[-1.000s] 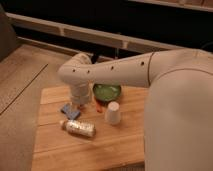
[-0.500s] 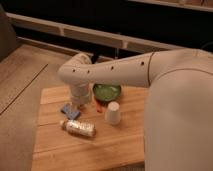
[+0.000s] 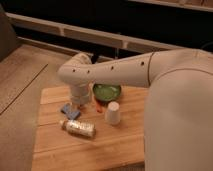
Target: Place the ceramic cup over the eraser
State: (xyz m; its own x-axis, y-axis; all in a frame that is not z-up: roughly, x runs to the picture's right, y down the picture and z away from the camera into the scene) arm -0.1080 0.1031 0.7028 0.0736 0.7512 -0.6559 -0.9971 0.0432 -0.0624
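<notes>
Small smooth white tapered ceramic cup, wide end down on pale wooden bench, near glossy round green bowl. Well above flat blue pad, gripper; partly open.

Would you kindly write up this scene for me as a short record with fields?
gripper: well above the board's left rear, by the pad, not holding the cup
cup: white, standing on the board, right of the gripper and apart from it
eraser: not made out; perhaps hidden under the gripper
bowl: green, behind the cup
stick: orange-red, between bowl and cup
pad: blue, flat
bottle: lying on its side, front left
board: wooden
</notes>
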